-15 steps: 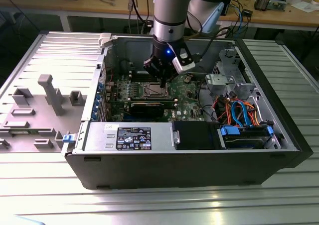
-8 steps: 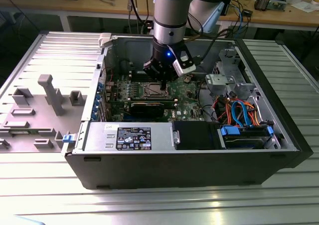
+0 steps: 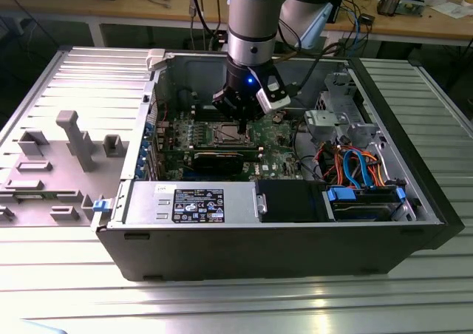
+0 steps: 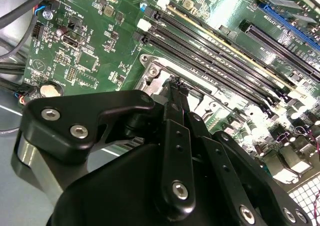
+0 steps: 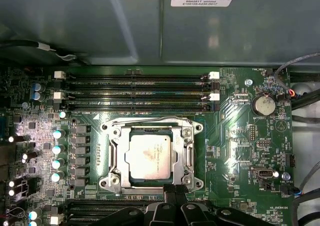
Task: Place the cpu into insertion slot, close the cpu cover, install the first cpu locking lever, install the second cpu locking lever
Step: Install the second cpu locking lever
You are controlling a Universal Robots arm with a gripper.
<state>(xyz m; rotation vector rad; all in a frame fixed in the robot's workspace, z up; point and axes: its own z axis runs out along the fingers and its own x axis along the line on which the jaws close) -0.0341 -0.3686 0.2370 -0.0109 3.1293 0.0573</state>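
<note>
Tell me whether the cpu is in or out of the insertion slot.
In. In the first wrist view the cpu lies flat and square in the insertion slot, its silvery top framed by the cpu cover.

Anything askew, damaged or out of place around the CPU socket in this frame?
Nothing stands out. The cpu sits flat and square inside the cpu cover, which lies down over it. The gripper is at the socket's edge.

Your exterior view looks down from high in front on the open computer case (image 3: 273, 223). Both wrist views sit close above its motherboard (image 5: 240, 136), sharing the insertion slot (image 5: 152, 153).
</note>
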